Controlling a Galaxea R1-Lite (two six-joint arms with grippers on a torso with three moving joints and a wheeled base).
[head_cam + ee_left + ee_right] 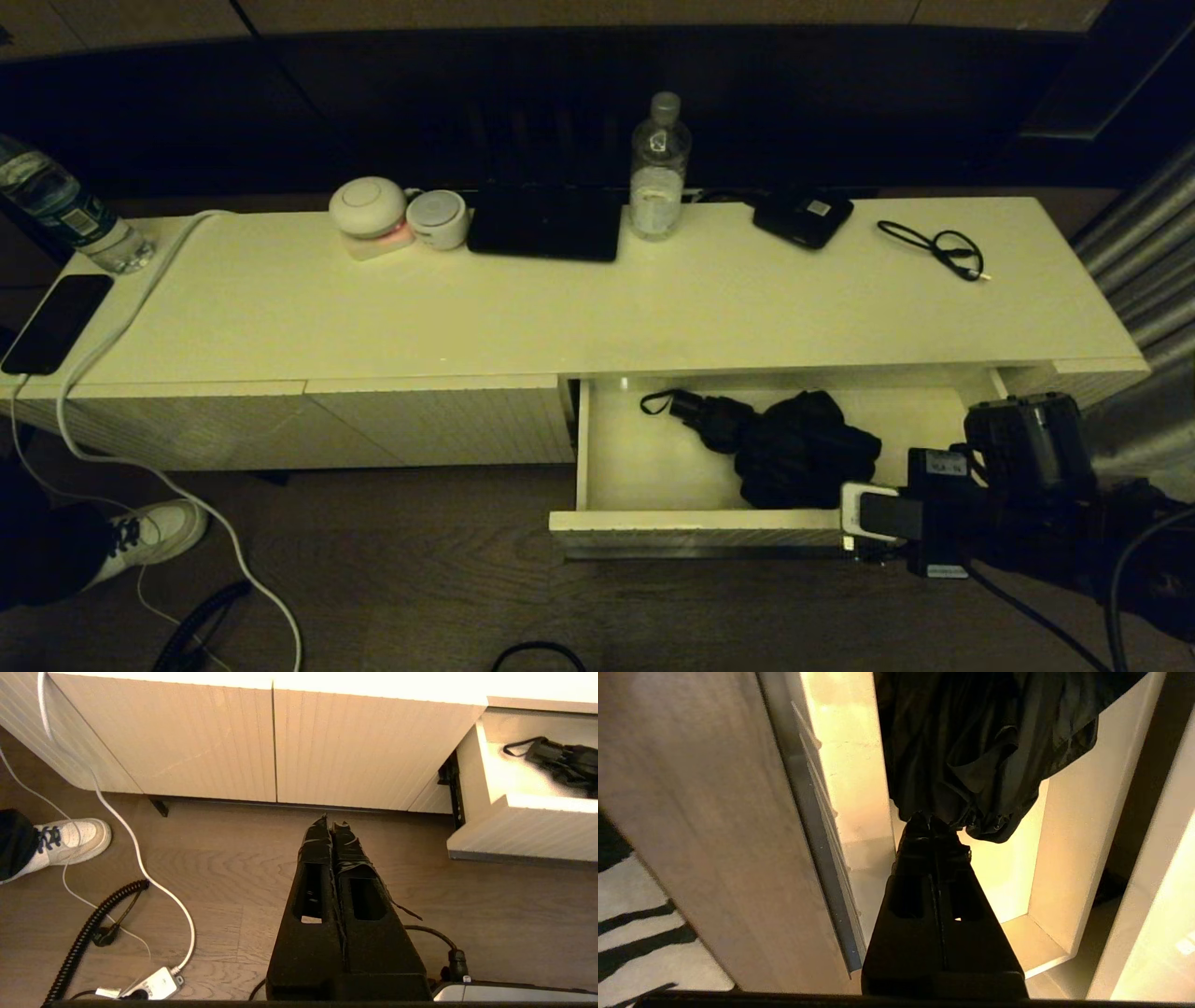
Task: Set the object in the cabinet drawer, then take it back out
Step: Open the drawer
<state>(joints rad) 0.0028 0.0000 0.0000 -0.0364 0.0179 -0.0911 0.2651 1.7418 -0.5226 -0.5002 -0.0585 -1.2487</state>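
The cabinet drawer stands pulled out at the cabinet's right end, its pale interior lit. The object, a black folded fabric bundle with a thin strap loop at its left, lies inside it. My right arm reaches over the drawer's front right corner. In the right wrist view my right gripper is shut, and its tips are empty, beside the near edge of the object above the drawer floor. My left gripper is shut and empty, low over the floor before the ribbed panels, left of the drawer.
On the cabinet top stand a water bottle, a small black device, a thin black cable, a dark flat slab and white round gadgets. A phone, a white cord and a person's shoe are at the left.
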